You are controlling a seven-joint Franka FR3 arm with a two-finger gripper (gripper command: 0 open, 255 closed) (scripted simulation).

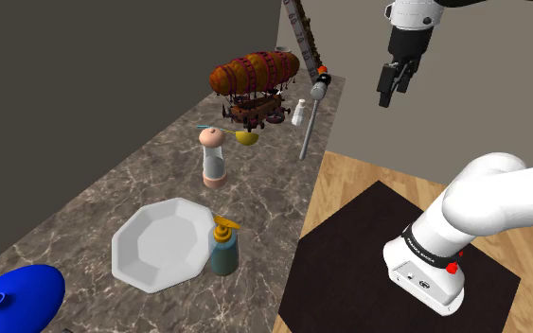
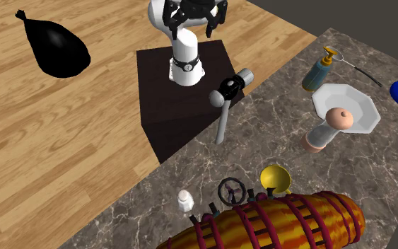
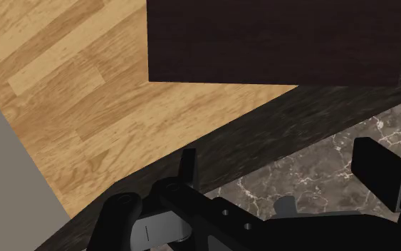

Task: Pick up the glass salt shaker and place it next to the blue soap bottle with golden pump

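Items on my screens:

1. Gripper: I see it high in the air, off the counter's edge near the wall corner. Its 2 black fingers stand apart with nothing between them. Below it in the wrist view are the marble counter, wood floor and dark stand.
2. Salt shaker: clear body, peach cap. It stands upright on the counter between the airship model and the white plate, well apart from the gripper.
3. Soap bottle: blue-green with a golden pump, upright just beside the plate, on the side toward the counter's edge.
4. Small white bottle: beside the airship.
5. Long-handled grey tool: standing upright near the counter's edge.
6. Yellow bowl: near the airship.
7. Blue object: at the shoulder view's lower left.
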